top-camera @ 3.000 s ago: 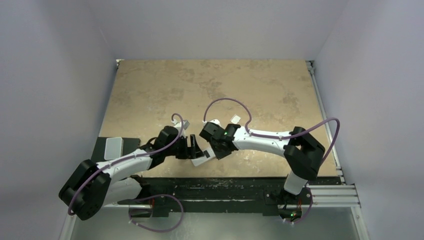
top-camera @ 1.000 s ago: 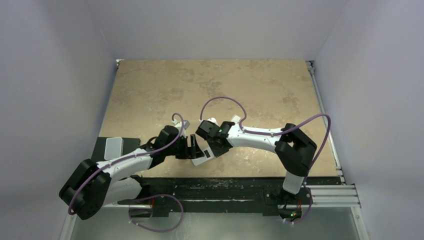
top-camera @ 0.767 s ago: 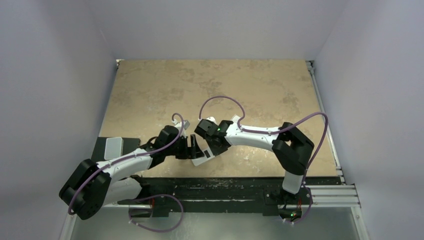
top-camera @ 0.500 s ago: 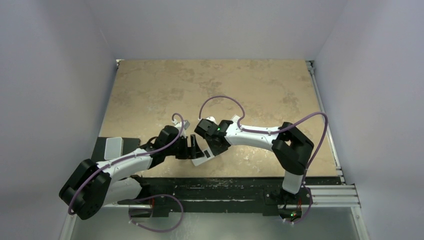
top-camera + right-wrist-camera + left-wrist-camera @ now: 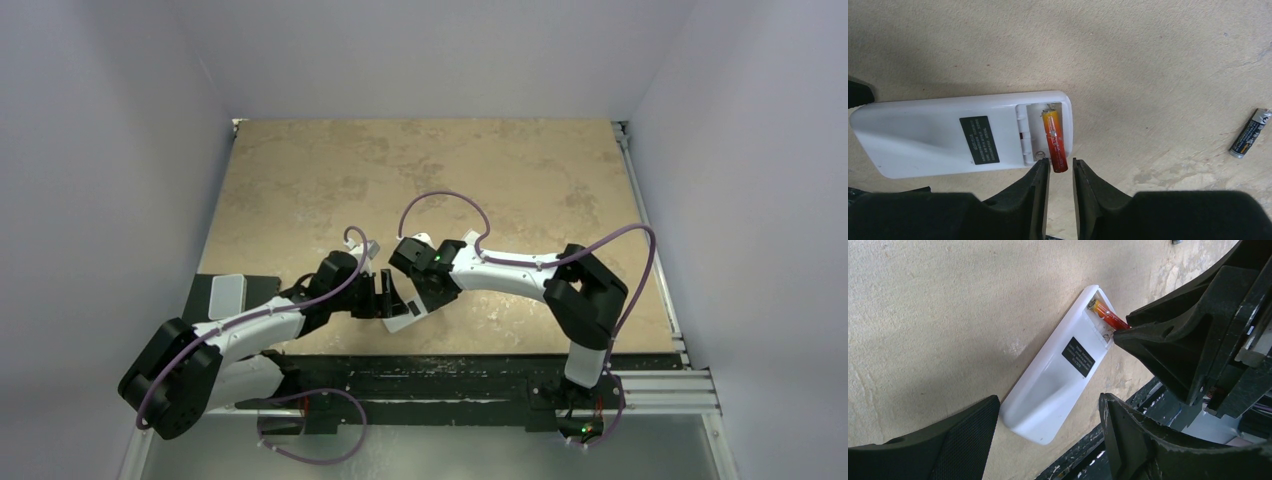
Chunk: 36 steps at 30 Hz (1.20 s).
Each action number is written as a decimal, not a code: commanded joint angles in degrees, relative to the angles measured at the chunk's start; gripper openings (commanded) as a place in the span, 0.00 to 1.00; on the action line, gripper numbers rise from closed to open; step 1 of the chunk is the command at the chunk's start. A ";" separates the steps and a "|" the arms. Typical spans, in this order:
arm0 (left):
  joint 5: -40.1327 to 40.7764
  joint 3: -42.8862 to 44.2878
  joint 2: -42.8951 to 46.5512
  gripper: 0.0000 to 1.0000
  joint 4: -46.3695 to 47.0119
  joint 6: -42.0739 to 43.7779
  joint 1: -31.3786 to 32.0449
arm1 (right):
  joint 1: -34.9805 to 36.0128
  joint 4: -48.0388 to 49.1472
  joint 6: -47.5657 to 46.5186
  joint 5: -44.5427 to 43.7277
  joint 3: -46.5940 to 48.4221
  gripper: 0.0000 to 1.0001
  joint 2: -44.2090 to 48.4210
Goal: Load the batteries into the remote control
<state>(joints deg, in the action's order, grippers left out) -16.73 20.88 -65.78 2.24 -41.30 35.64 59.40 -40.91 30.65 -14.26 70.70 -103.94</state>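
Note:
The white remote control (image 5: 923, 140) lies face down near the table's front edge, its battery bay uncovered. The reddish-orange battery (image 5: 1054, 140) lies slanted in the bay, its near end sticking out past the remote's edge. My right gripper (image 5: 1060, 164) is open around that end, with a narrow gap on each side. The dark grey battery (image 5: 1250, 134) lies loose on the table to the right. My left gripper (image 5: 1048, 405) is open and straddles the remote's (image 5: 1058, 375) other end, its meshed pad (image 5: 968, 435) close by one corner. From above both grippers meet over the remote (image 5: 405, 318).
A light-grey rounded plate (image 5: 227, 295) rests on a dark platform left of the left arm. The table's front edge and black rail (image 5: 450, 375) run just in front of the remote. Purple cables loop above both wrists.
The right gripper's jaws have parted a little, leaving the orange battery resting in the bay. Over three seconds the right arm shifted slightly left. The left arm has not moved.

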 commanded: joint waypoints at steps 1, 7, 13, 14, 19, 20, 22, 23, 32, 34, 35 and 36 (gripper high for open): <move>-0.50 2.01 -0.14 0.73 1.23 0.66 -0.09 | -0.16 0.41 0.80 -1.39 1.28 0.32 1.35; -0.02 2.25 -0.44 0.73 1.19 0.76 -0.05 | -0.16 0.94 1.21 -0.89 0.79 0.35 3.45; 0.25 2.19 -0.77 0.73 0.80 0.83 -0.04 | -0.16 1.74 0.91 -0.34 -0.21 0.36 6.02; 0.36 2.16 -0.71 0.73 0.67 0.86 -0.04 | -0.16 1.79 0.82 -0.46 -0.43 0.36 6.49; 0.78 2.06 -0.45 0.73 -0.16 0.88 -0.04 | -0.23 2.59 0.34 -0.68 -1.53 0.37 9.14; 0.88 1.94 -0.34 0.73 -0.40 0.74 -0.05 | -0.31 2.82 0.29 -0.66 -1.87 0.38 9.65; 1.04 1.88 -0.04 0.73 -0.92 0.70 -0.06 | -0.56 3.65 0.20 -0.66 -2.72 0.40 10.61; 1.15 1.69 0.17 0.73 -1.23 0.62 -0.09 | -0.64 4.23 0.13 -0.52 -3.29 0.41 11.24; 1.59 -0.17 2.06 0.73 -2.15 -0.62 -0.06 | -1.12 7.61 0.87 -1.56 -7.15 0.43 14.60; 2.15 -0.31 2.71 0.73 -4.00 -0.63 -0.11 | -1.25 8.76 1.25 -1.53 -8.33 0.43 15.95; 2.48 -0.29 3.02 0.73 -4.54 -0.63 -0.06 | -1.48 9.62 1.62 -1.44 -9.19 0.43 16.75; 2.63 -0.14 3.27 0.73 -4.79 -0.69 -0.07 | -1.66 10.59 2.14 -1.07 -10.15 0.43 17.79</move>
<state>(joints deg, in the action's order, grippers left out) -15.55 20.99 -64.40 -0.78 -41.36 35.64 58.39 -34.30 31.03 -14.15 62.87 -90.26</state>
